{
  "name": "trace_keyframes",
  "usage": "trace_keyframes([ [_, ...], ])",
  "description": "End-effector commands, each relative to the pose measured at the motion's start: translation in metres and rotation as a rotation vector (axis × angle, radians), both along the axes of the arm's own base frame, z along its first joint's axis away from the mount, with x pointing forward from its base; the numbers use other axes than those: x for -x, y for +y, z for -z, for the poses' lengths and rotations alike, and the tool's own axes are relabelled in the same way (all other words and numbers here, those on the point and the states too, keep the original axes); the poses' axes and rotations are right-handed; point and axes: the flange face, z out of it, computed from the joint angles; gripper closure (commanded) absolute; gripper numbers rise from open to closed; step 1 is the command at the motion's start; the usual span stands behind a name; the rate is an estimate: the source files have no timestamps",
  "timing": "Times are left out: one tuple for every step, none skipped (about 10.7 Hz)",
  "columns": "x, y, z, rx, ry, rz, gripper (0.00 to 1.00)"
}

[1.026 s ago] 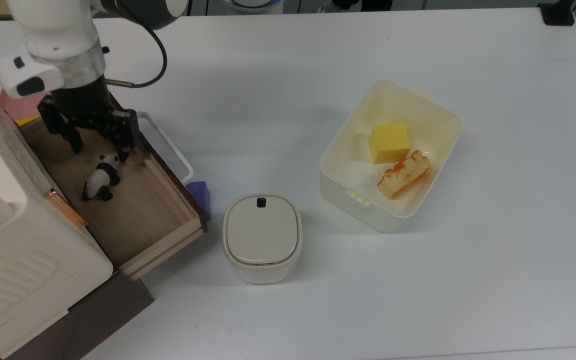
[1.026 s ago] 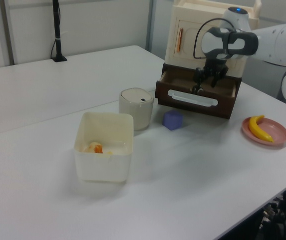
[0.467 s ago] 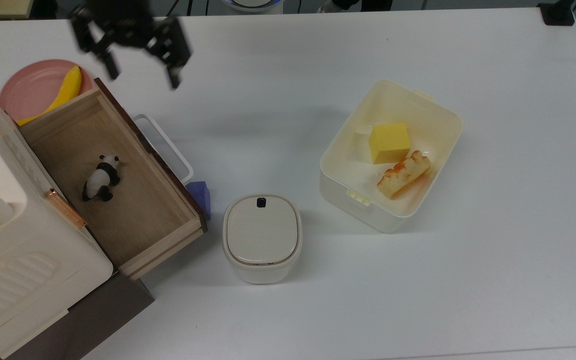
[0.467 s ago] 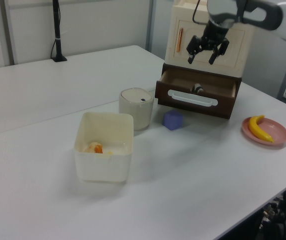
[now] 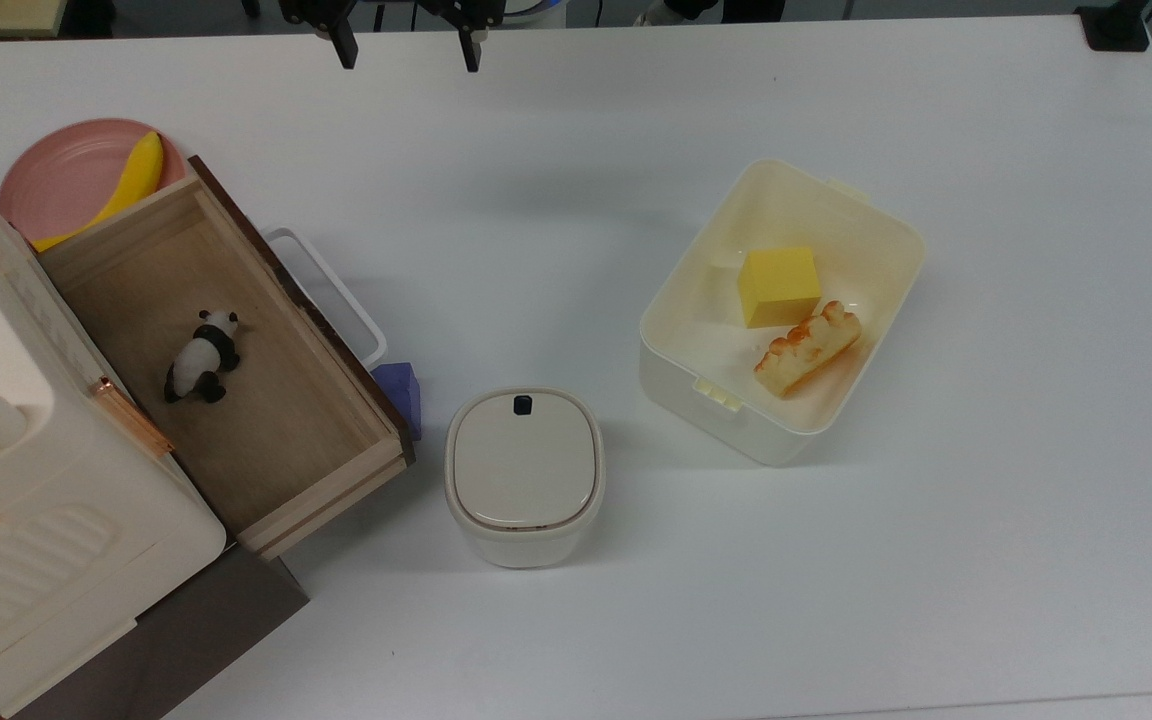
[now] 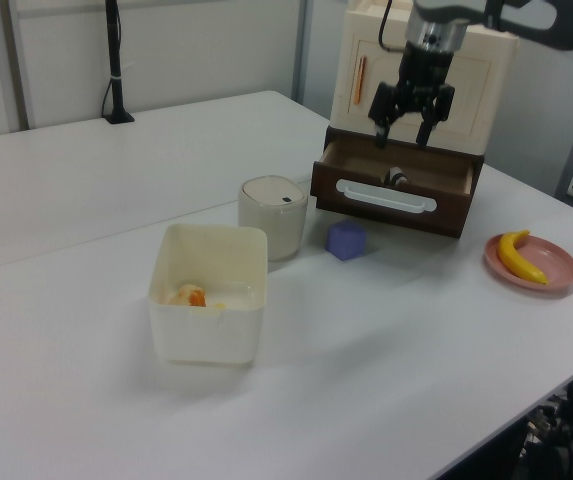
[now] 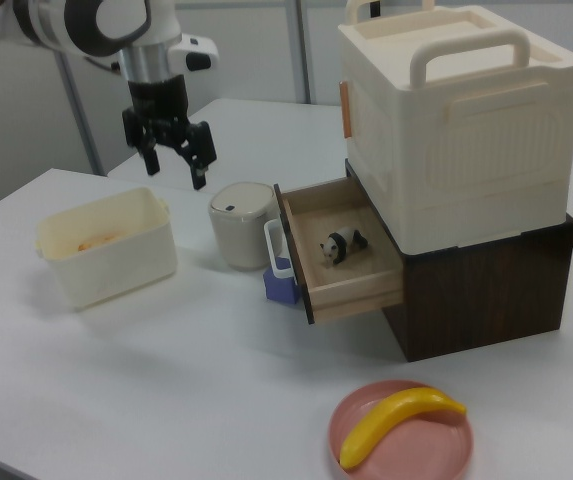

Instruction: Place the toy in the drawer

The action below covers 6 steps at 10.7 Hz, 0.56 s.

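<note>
On the smooth white table (image 5: 636, 620), the glossy panda toy (image 5: 202, 357) lies in the wooden drawer (image 5: 236, 440) — my gripper (image 7: 174, 158) hangs empty, fingers spread.

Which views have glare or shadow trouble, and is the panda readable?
Top view: even light, soft shadows beside the bin and canister; panda crisp in the drawer. Left view: table washed pale, panda barely a speck. Right view: panda clear, half shaded by the cabinet; gripper jaws open.
</note>
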Motion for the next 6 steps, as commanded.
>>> trace_keyframes([
  [0.0086, 0.0049, 0.0193, 0.069, 0.041, -0.095, 0.0],
  [0.0087, 0.0022, 0.0186, 0.071, 0.04, -0.087, 0.0],
  [0.0084, 0.0002, 0.0181, 0.075, 0.041, -0.077, 0.0],
  [0.0093, -0.0014, 0.0169, 0.073, 0.042, -0.072, 0.0],
  [0.009, -0.0024, 0.0178, 0.074, 0.044, -0.069, 0.0],
  [0.0085, -0.0006, 0.0205, 0.074, 0.052, -0.072, 0.0],
])
